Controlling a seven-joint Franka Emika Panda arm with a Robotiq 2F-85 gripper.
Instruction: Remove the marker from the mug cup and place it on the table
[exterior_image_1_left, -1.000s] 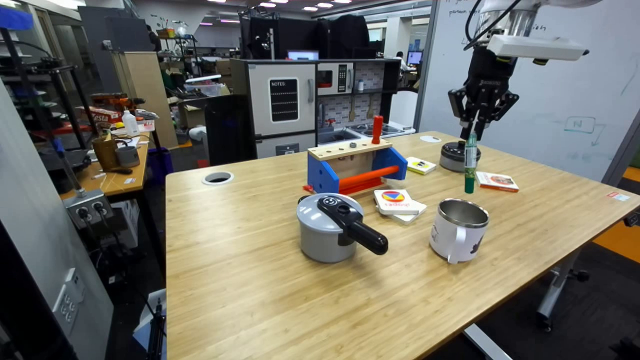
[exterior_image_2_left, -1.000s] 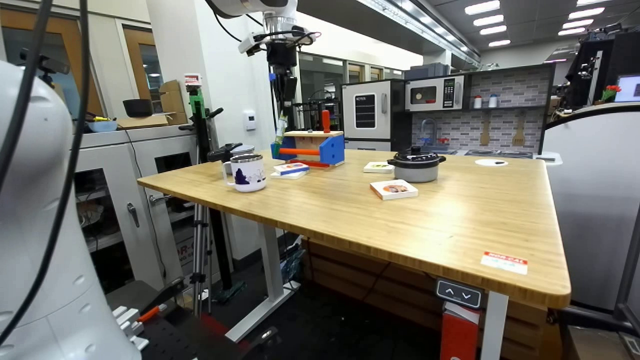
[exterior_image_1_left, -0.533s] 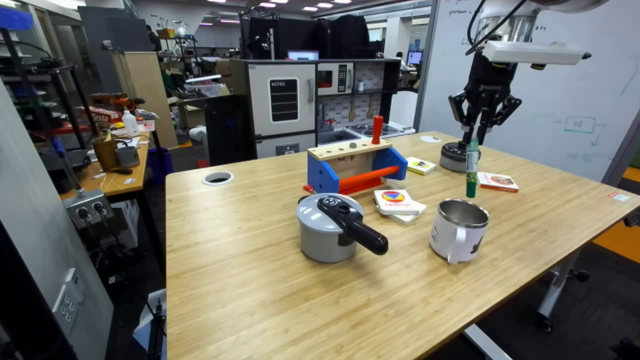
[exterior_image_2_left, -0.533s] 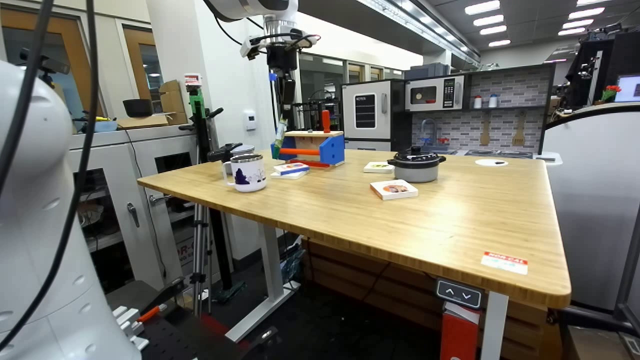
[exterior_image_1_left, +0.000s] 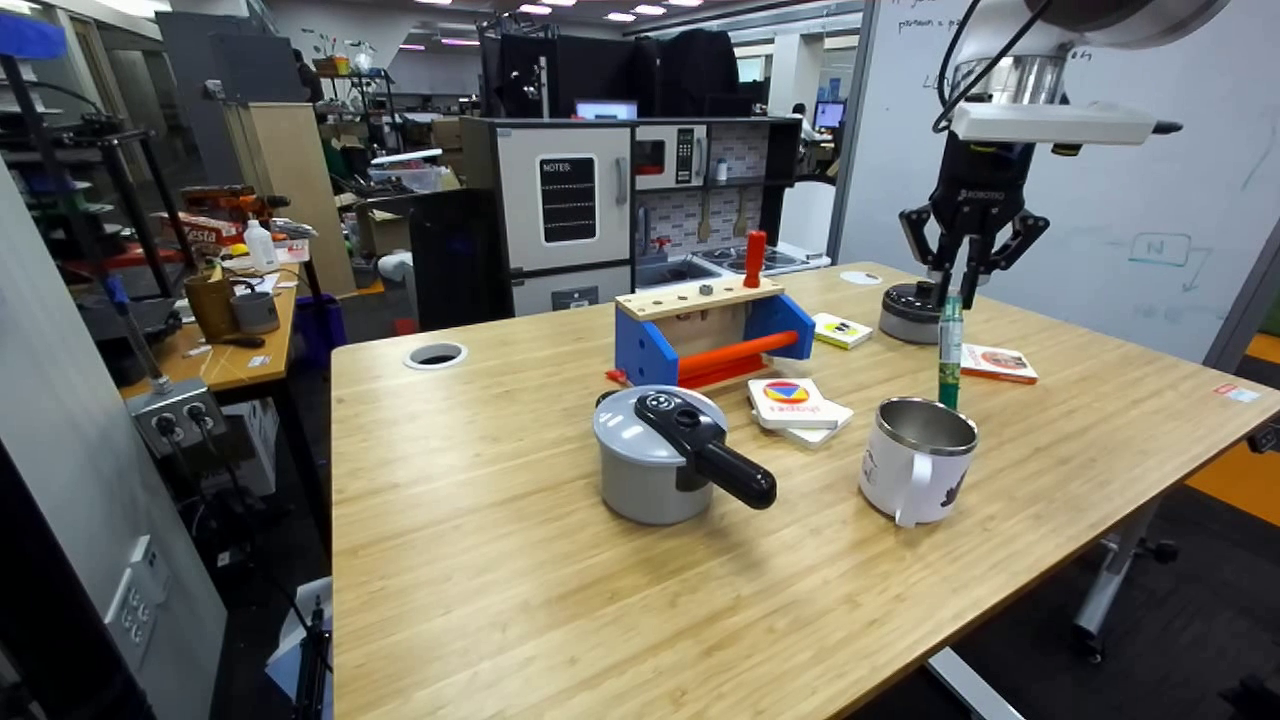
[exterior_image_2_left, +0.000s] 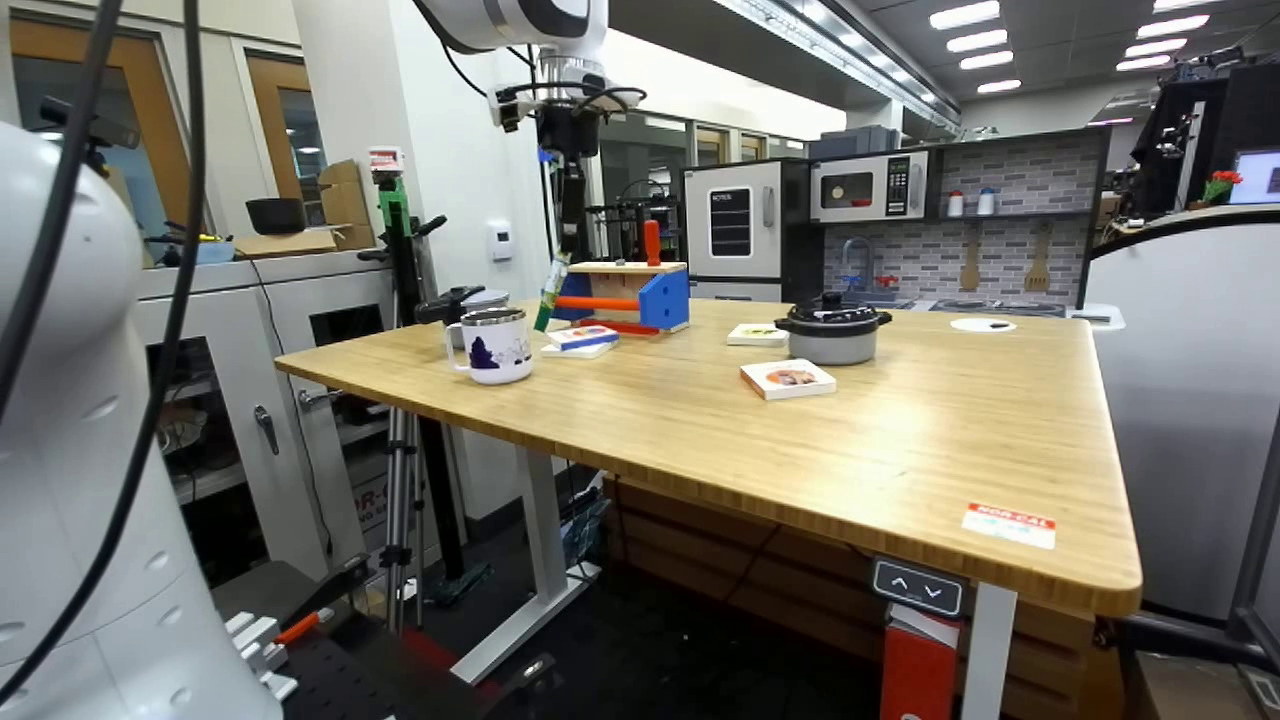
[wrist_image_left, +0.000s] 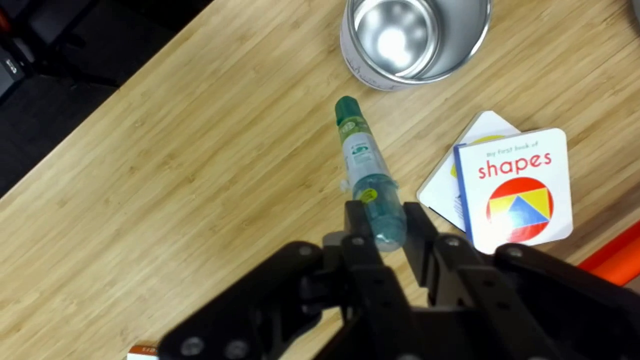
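Observation:
The greenish marker is held by its upper end between the fingers of my gripper. In the wrist view the fingers press on both sides of the marker, and its dark green end points toward the mug cup. The mug's steel inside shows nothing in it. In an exterior view the marker hangs tilted beyond the white mug cup, beside it and apart. The mug stands upright on the wooden table. The marker's lower end is low over the table; I cannot tell if it touches.
A grey pot with black handle stands beside the mug. Stacked small books lie near the marker. A blue and red toy workbench, a lidded dark pot and another book are on the table.
My gripper has moved down with the marker held, bringing the marker's lower end closer to the table behind the mug. The marker's tilt has shifted slightly. The mug has not moved.

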